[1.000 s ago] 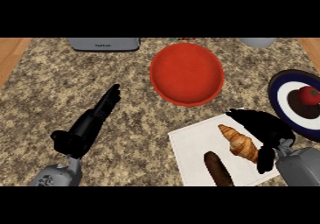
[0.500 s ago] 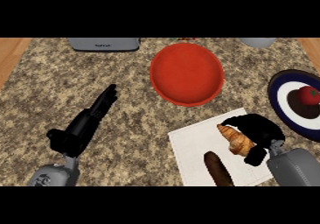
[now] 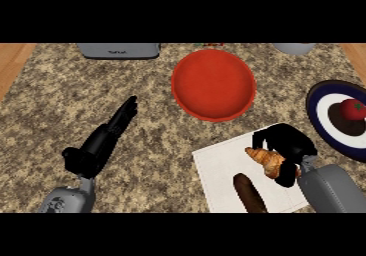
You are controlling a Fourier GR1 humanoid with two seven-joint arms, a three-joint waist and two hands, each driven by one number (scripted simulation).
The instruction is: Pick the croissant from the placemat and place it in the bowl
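Golden-brown croissant (image 3: 266, 160), ridged, curved, on white placemat (image 3: 223, 172).

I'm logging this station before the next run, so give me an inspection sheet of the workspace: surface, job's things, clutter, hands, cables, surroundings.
Surface: speckled brown granite counter, wooden strips at both side edges.
Job's things: golden croissant on the white rectangular placemat; red round bowl beyond it, with nothing in it.
Clutter: dark brown sausage-shaped item on the placemat; dark blue plate with white ring, carrying a red round fruit.
Hands: right hand curled round the croissant; left hand open, fingers straight, holding nothing.
Cables: nothing seen.
Surroundings: grey appliance and grey rounded vessel at the far edge.
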